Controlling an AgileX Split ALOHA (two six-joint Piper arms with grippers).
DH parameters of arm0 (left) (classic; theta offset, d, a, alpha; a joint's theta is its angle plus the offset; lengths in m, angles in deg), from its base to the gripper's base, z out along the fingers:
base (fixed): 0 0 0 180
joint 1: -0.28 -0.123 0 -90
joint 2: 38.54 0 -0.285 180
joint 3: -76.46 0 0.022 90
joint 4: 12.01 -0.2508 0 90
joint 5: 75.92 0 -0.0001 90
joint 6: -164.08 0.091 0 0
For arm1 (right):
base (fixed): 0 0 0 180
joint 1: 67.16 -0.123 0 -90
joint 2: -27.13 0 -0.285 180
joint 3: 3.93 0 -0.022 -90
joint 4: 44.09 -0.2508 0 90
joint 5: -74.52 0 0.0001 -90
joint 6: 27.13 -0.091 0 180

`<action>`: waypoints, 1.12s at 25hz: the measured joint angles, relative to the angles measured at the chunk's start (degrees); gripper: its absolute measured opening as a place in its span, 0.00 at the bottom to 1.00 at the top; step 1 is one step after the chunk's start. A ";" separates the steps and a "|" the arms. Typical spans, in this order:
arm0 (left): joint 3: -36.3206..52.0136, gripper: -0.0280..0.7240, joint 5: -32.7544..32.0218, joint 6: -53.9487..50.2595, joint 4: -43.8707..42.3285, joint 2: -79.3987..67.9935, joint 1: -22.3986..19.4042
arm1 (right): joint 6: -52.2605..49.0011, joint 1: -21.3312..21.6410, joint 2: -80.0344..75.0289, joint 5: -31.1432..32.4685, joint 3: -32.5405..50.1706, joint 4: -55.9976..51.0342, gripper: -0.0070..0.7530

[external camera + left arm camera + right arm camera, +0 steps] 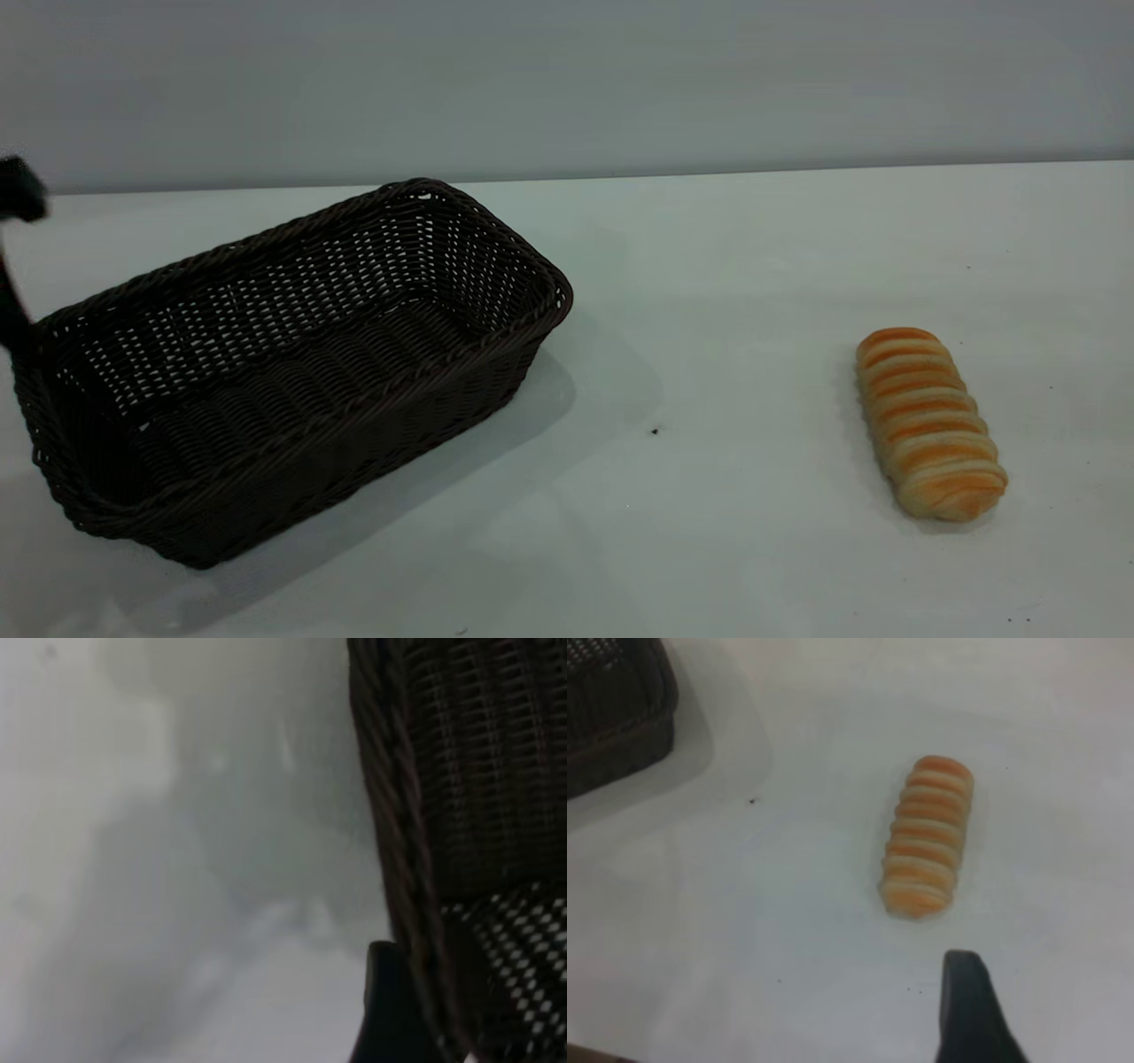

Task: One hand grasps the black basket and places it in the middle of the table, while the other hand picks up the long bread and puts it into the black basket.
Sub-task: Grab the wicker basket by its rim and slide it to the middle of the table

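Note:
The black basket (pixel 292 354) stands at the left of the white table (pixel 709 266), set diagonally, with nothing inside. My left gripper (pixel 16 341) is at its far-left end, mostly out of the exterior view. In the left wrist view the gripper (pixel 434 1014) is open at the basket's braided rim (pixel 399 815). One finger (pixel 385 1010) shows beside the rim's outer side and the other is out of sight. The long bread (pixel 930 424) lies on the table at the right. My right gripper (pixel 1045 1001) hovers open above the table just short of the bread (pixel 926 837), with one finger (pixel 966 1001) showing.
A corner of the basket (pixel 611 709) shows in the right wrist view, well away from the bread. Bare tabletop lies between basket and bread, with a small dark speck (pixel 655 431). A grey wall runs behind the table's far edge.

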 joint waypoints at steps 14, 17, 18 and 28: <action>-0.40 0.76 6.23 -0.81 4.41 -10.04 0.00 | 0.45 0.00 0.00 0.00 0.00 0.00 0.57; -0.40 0.76 8.48 -1.03 4.43 -12.87 0.00 | 0.45 0.00 0.00 0.00 0.00 0.00 0.57; -0.40 0.76 9.28 -1.28 4.43 -14.35 0.00 | 0.45 0.00 0.00 0.00 0.00 0.00 0.57; -0.59 0.38 20.38 -3.52 5.06 -24.73 0.00 | 0.51 0.00 0.00 -0.33 0.00 0.23 0.57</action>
